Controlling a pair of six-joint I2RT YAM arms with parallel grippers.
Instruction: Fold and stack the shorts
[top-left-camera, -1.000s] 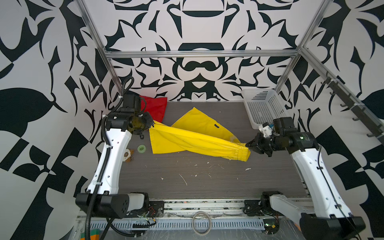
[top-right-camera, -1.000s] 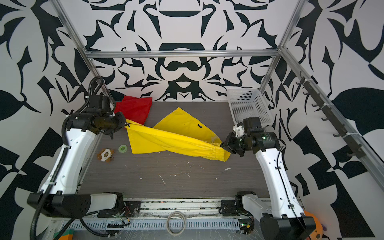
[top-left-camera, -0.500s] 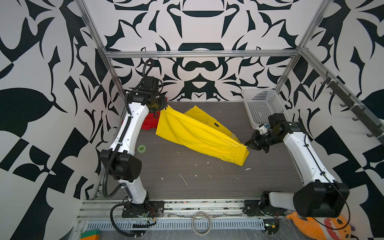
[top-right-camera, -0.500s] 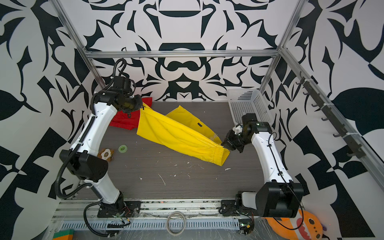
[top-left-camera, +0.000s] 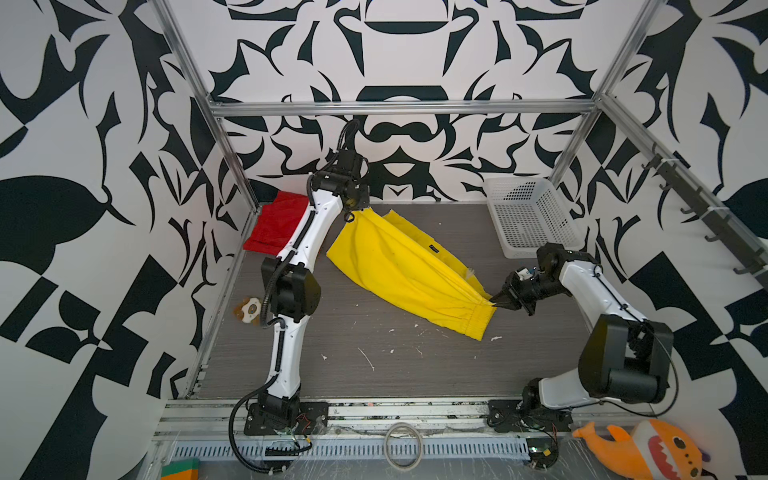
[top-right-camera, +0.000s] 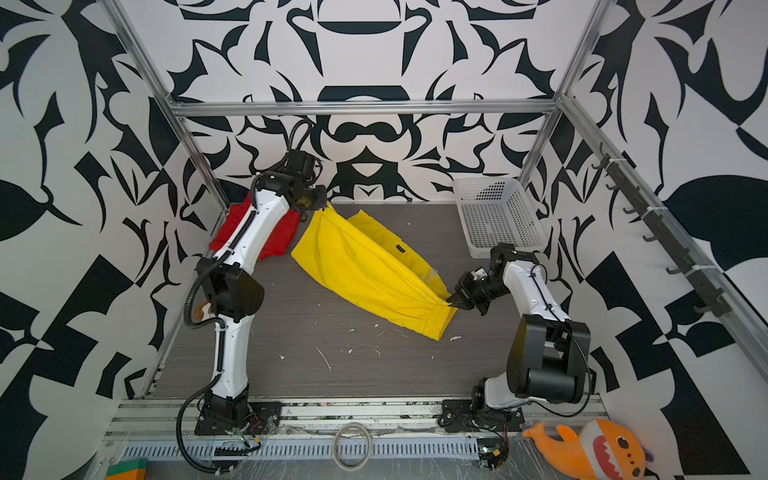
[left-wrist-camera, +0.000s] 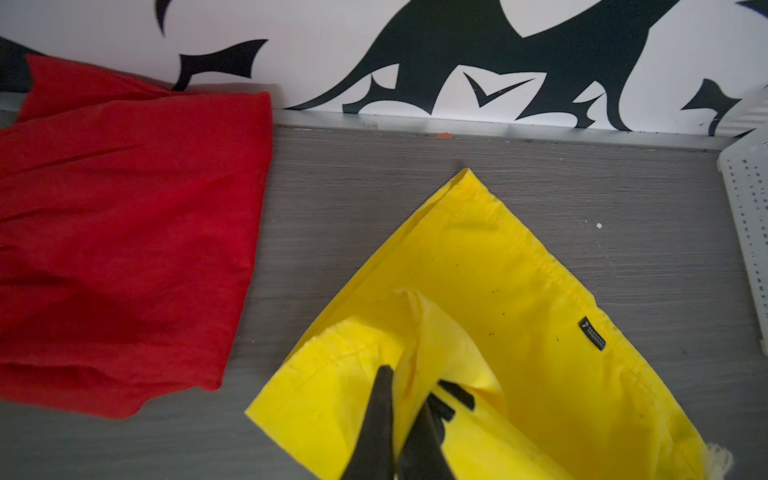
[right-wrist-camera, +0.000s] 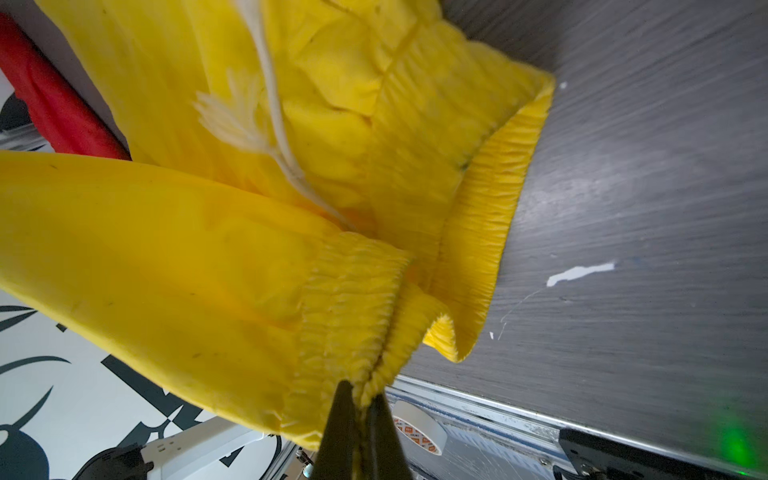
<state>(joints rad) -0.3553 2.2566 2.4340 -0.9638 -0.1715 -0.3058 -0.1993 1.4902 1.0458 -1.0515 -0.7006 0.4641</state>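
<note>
Since a second ago the left arm has swung from the left edge to the back wall, taking a leg hem with it, so the yellow shorts (top-left-camera: 399, 266) have turned from roughly crosswise to a clear diagonal; the right arm has folded back a little. Nearest, off the table's (top-left-camera: 374, 374) front right, lies an orange plush shark (top-left-camera: 648, 453). A tape roll (right-wrist-camera: 415, 424) in the right wrist view carries orange print, too small to read. The right gripper (top-left-camera: 496, 300) is clamped tight on the elastic waistband corner, at the near-right end. A frayed white drawstring (right-wrist-camera: 270, 95) hangs over the fabric. The long axis runs from waistband near-right to hems far-left, with the second leg lying flat beneath. A small black tag (left-wrist-camera: 592, 333) on that lower leg's long side edge has pale lettering, illegible. The left gripper (left-wrist-camera: 405, 415) is pinched closed on the raised hem, near the back wall. The red shorts (top-left-camera: 276, 224) lie folded flat in the far-left corner, apart from the yellow ones. A white basket (top-left-camera: 528, 216) stands far right.
</note>
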